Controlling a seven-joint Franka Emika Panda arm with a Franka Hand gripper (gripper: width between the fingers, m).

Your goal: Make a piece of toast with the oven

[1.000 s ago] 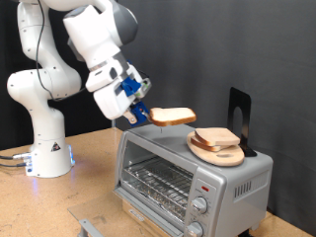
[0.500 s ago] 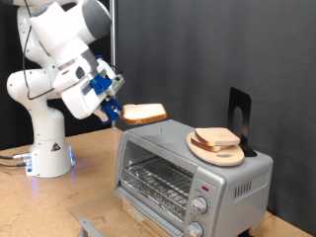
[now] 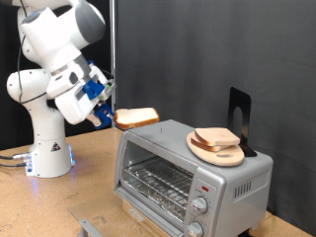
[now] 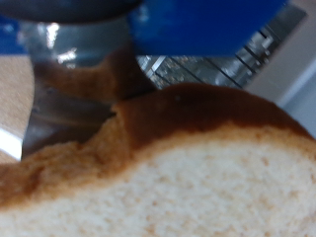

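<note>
My gripper [image 3: 112, 118] is shut on the piece of toast [image 3: 137, 118], a pale slice with a tan crust. I hold it level in the air, just off the oven's upper corner on the exterior view's left. The silver oven [image 3: 188, 168] stands on the table with its glass door down and its wire rack [image 3: 158, 181] showing. In the wrist view the toast [image 4: 188, 168] fills most of the picture, with the wire rack [image 4: 212, 69] behind it. Two other bread slices lie stacked on a round wooden plate [image 3: 212, 153] on top of the oven.
A black stand [image 3: 239, 114] rises behind the plate on the oven top. The oven has two round knobs [image 3: 200, 205] at its front right. The arm's white base [image 3: 44, 148] stands on the wooden table [image 3: 59, 202] at the exterior view's left. A small metal piece [image 3: 91, 227] lies near the bottom edge.
My gripper has carried the toast leftwards, from above the oven top to beside its upper left corner. The plate and the other slices have not moved.
</note>
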